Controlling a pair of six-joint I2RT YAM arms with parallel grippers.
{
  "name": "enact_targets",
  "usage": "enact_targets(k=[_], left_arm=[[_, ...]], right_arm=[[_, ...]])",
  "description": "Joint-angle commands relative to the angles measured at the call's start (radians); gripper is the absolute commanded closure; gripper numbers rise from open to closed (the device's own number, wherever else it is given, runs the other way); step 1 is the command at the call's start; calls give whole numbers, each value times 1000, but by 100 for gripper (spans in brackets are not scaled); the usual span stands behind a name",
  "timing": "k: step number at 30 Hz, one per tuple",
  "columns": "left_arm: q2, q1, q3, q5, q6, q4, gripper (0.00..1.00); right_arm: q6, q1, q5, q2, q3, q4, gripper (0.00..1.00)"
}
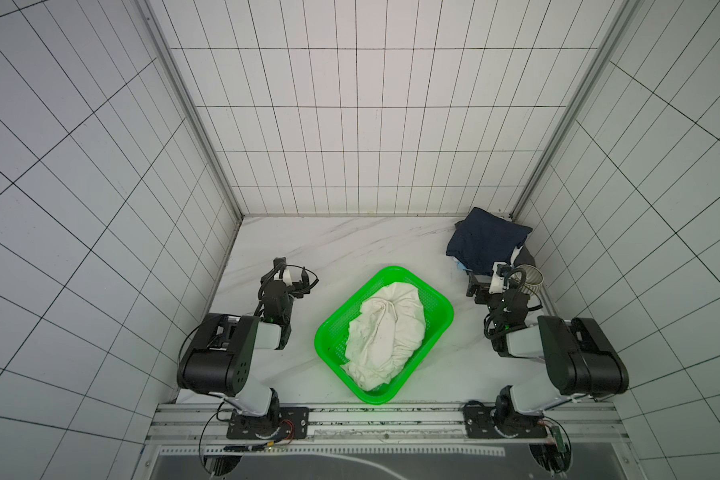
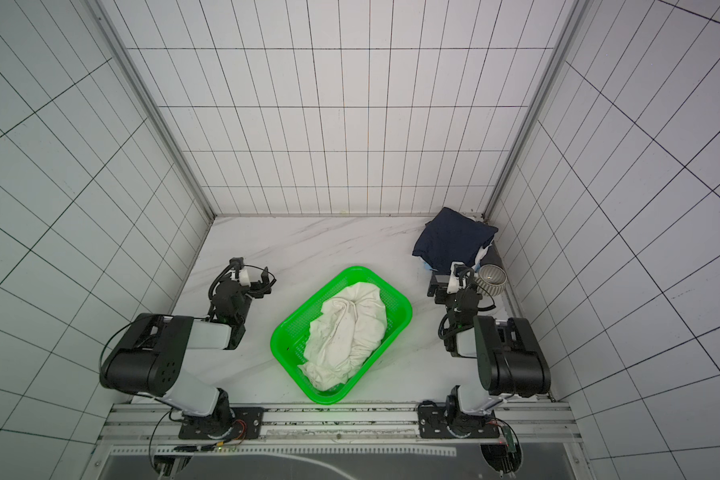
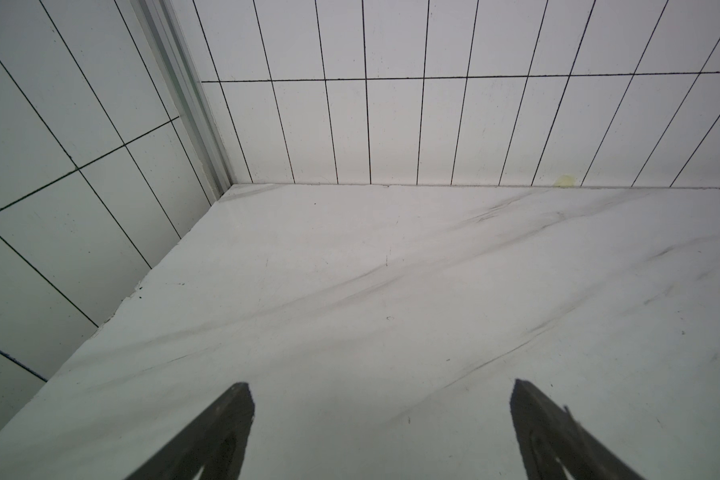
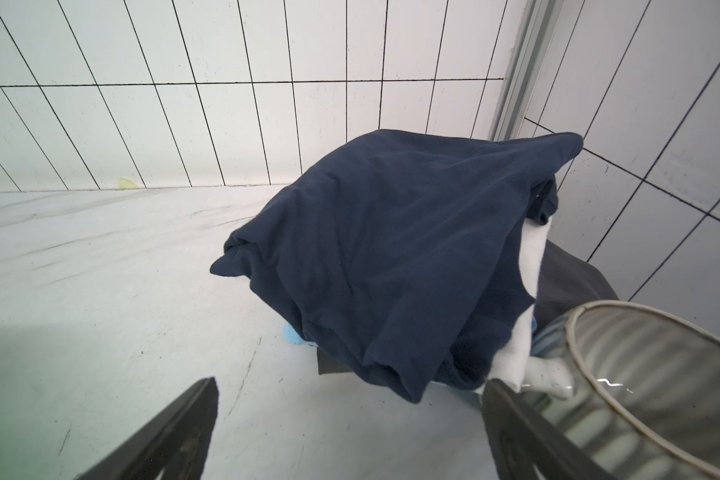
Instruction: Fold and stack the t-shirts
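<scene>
The cream-white shirt (image 1: 385,332) (image 2: 344,334) lies bunched in a heap inside the green basket (image 1: 333,324) (image 2: 285,328), which sits askew in the middle of the tabletop (image 1: 350,249), toward its near edge. The shirt fills most of the basket, and one fold reaches the rim at the near end. Its sleeves and collar cannot be made out in the crumple, and whatever lies under it is hidden.

The navy shirt (image 1: 485,241) (image 2: 454,239) (image 4: 391,257) tops a pile in the far right corner of the tabletop. It drapes over the layers below. Only a strip of white cloth (image 4: 531,253), a scrap of light-blue cloth (image 4: 292,334) and some dark grey cloth (image 4: 570,278) peek out, so the pile cannot be counted. In both top views the right arm's wrist covers the near edge of the pile.

A ribbed bowl (image 1: 531,279) (image 2: 491,280) (image 4: 641,365) stands just beside the pile at the right edge. The right wrist view cuts it off and shows only part of its rim and its ribbed inner and outer walls.

The right claw (image 4: 350,384) is spread wide and empty, facing the pile. One finger is close to the bowl's rim, and contact cannot be told. The left claw (image 3: 381,390) is also spread wide with nothing in it, over bare tabletop near the left edge. In the wrist views the fingers of both are cut off at the frame
</scene>
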Motion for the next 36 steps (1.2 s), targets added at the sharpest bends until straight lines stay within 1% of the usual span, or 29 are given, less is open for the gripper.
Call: enact_targets(k=[1, 3, 4, 5, 6, 7, 8, 9, 10, 11, 12, 13, 14, 15, 16, 17, 18, 19, 22, 24, 26, 30, 31, 34, 36], left_arm=[[-7, 1, 3, -15, 16, 51, 3], [-73, -27, 68, -152, 8, -111, 2], [-121, -50, 135, -250, -11, -263, 2], [-177, -66, 218, -321, -78, -454, 2], [-220, -65, 288, -326, -145, -617, 2], [-263, -59, 367, -311, -247, -776, 2], [-295, -50, 433, -280, -334, -934, 2], [-322, -37, 475, -233, -405, -1033, 2], [-350, -10, 508, -153, -482, -1125, 2], [-375, 30, 529, -24, -519, -1200, 2], [-397, 65, 525, 115, -516, -1206, 2], [-426, 97, 505, 267, -502, -1194, 2], [-459, 115, 482, 343, -514, -1192, 3], [-493, 119, 457, 383, -515, -1173, 3], [-536, 114, 420, 415, -516, -1150, 3], [-578, 110, 393, 431, -523, -1144, 3], [-613, 106, 373, 431, -528, -1147, 3], [-651, 96, 355, 420, -538, -1160, 3], [-739, 58, 325, 359, -558, -1227, 3], [-783, 22, 317, 309, -549, -1275, 3], [-820, 0, 316, 272, -539, -1332, 3], [-873, -3, 292, 283, -521, -1358, 2], [-879, -2, 291, 280, -517, -1365, 2], [-880, -4, 296, 289, -503, -1369, 2], [-873, -3, 304, 296, -498, -1374, 2]], right_arm=[[3, -2, 34, -19, 14, 0, 0], [-3, 2, 45, -105, 110, -235, 0], [7, 5, 34, -149, 182, -379, 1], [62, 6, 11, -188, 247, -488, 1], [109, 4, -38, -217, 288, -539, 1], [182, 4, -101, -246, 320, -575, 1], [333, 5, -125, -264, 337, -588, 1], [482, -5, -133, -275, 353, -625, 1], [562, -39, -225, -285, 388, -748, 1], [613, -49, -309, -280, 391, -745, 0], [593, -54, -468, -267, 400, -710, 1], [561, -37, -595, -243, 439, -735, 1], [517, 2, -607, -230, 493, -862, 1], [453, 53, -571, -229, 531, -964, 0], [379, 119, -483, -237, 568, -1080, 1], [321, 179, -398, -244, 585, -1152, 1], [284, 222, -356, -248, 589, -1186, 1], [241, 257, -347, -246, 596, -1218, 1], [152, 311, -312, -205, 635, -1316, 1], [96, 323, -258, -156, 669, -1378, 1], [46, 330, -180, -96, 714, -1443, 2], [-3, 330, -81, 6, 760, -1478, 10], [-16, 329, -108, 26, 775, -1487, 11], [-13, 332, -219, 39, 777, -1459, 21], [-11, 341, -217, 36, 778, -1466, 20]])
